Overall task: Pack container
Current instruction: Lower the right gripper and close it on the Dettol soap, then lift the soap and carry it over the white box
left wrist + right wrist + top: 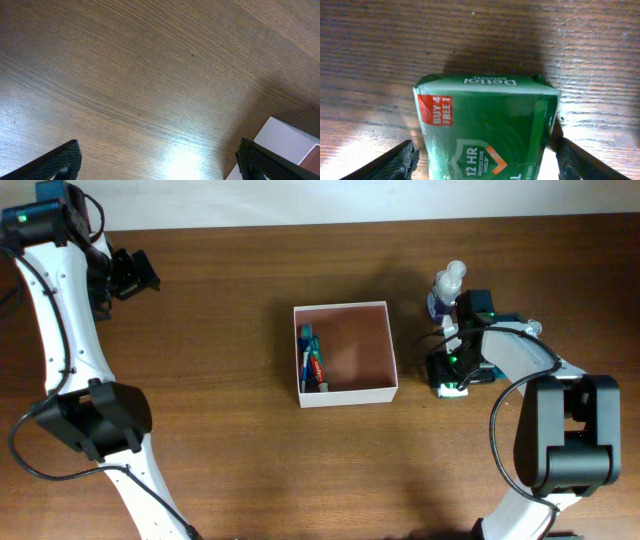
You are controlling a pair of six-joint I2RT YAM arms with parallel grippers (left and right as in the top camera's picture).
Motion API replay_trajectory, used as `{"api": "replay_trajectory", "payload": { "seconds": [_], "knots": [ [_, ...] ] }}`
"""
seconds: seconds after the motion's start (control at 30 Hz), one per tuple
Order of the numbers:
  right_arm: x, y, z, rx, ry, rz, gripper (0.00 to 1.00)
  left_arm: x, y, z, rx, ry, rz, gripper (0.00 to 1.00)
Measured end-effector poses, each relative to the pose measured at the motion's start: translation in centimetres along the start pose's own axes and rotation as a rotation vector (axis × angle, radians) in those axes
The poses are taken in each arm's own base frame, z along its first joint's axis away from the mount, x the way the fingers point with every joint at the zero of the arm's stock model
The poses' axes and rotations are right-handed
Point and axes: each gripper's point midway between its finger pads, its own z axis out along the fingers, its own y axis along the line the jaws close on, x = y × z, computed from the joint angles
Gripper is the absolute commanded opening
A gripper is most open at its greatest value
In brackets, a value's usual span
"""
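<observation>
- Container (348,394) is sitting mid-counter.
- Right gripper (482,162) is straddling the soap pack (485,120). It is not pinching yet, so the pack is risking a slip when lifted.
- Left gripper (160,160) is hanging spread near a counter corner.

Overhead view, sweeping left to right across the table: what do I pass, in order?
left gripper → container, with toiletry tubes lying along its left wall → right gripper, fingers either side of a green soap pack
</observation>
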Motion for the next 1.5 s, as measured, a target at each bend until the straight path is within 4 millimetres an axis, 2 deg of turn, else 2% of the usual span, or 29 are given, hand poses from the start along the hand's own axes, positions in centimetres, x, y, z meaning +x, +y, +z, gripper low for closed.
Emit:
{"api": "replay_trajectory", "payload": {
  "seconds": [0.2,0.33,0.6,0.87,1.0,1.1,1.33,1.5],
  "knots": [
    [-0.1,-0.1,0.1,0.003,-0.007,-0.001,0.68,0.0,0.0,0.0,0.0,0.0,0.0,0.99],
    [-0.4,-0.1,0.1,0.005,-0.018,0.0,0.64,0.0,0.0,0.0,0.0,0.0,0.0,0.99],
    [-0.4,-0.1,0.1,0.003,-0.019,0.005,0.38,0.0,0.0,0.0,0.0,0.0,0.0,0.99],
    [-0.3,0.1,0.0,-0.006,-0.013,0.007,0.4,0.0,0.0,0.0,0.0,0.0,0.0,0.99],
    [0.3,0.8,-0.8,-0.045,0.033,0.01,0.43,0.0,0.0,0.0,0.0,0.0,0.0,0.99],
    [-0.3,1.4,-2.5,-0.085,0.045,0.012,0.43,0.0,0.0,0.0,0.0,0.0,0.0,0.99],
    [-3.4,3.4,-10.4,-0.195,0.009,0.013,0.43,0.0,0.0,0.0,0.0,0.0,0.0,0.99],
    [-4.9,6.0,-15.9,-0.258,-0.047,-0.028,0.43,0.0,0.0,0.0,0.0,0.0,0.0,0.99]
  ]
}}
